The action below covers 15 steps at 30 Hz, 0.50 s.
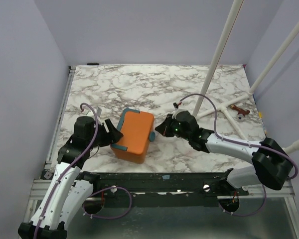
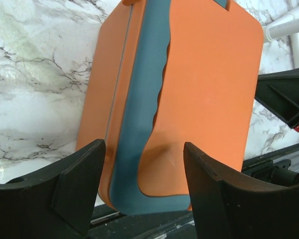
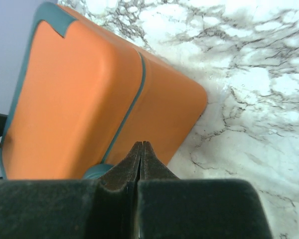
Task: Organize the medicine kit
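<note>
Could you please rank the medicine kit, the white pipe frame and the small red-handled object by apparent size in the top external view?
1. White pipe frame, largest.
2. Medicine kit.
3. Red-handled object, smallest.

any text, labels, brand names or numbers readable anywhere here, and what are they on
None readable.
The medicine kit shows plain orange faces and teal trim, no print in any view.
The marble table carries no writing.
Neither arm shows a legible marking.

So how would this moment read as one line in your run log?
orange plastic medicine kit: lid closed, on marble table | left gripper: open, straddling kit's edge | right gripper: shut, at teal latch
</note>
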### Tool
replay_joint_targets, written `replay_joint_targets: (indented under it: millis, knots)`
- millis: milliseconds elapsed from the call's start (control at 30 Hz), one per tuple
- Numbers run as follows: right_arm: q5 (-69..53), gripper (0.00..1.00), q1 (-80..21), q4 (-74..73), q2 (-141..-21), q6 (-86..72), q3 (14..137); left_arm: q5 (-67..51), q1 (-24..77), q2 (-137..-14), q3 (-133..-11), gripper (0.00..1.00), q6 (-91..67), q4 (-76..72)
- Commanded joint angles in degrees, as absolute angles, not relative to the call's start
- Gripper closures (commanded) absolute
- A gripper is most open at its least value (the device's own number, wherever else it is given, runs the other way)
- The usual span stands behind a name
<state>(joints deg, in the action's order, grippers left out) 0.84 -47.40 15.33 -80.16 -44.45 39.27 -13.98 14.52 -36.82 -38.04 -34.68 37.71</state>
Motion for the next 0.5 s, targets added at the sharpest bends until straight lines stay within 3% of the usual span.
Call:
replay_joint_targets:
  millis: [0, 167, 467]
  knots:
    - [6.85, 0.99, -47.37, 7.32, -73.76, -38.71, 39.45, -12.29, 14.94, -34.45, -42.02, 0.35, -35.15, 44.41]
    - [7.72, 0.96, -47.37, 0.48, -70.12, -35.63, 42.18, -9.3, 15.03, -35.64, -45.13, 0.35, -33.52, 45.75]
    - [-1.6, 0.73, -47.38, -2.04, -67.81, -39.21, 44.06, -13.35, 15.12, -40.85, -51.68, 0.35, -28.06, 43.92]
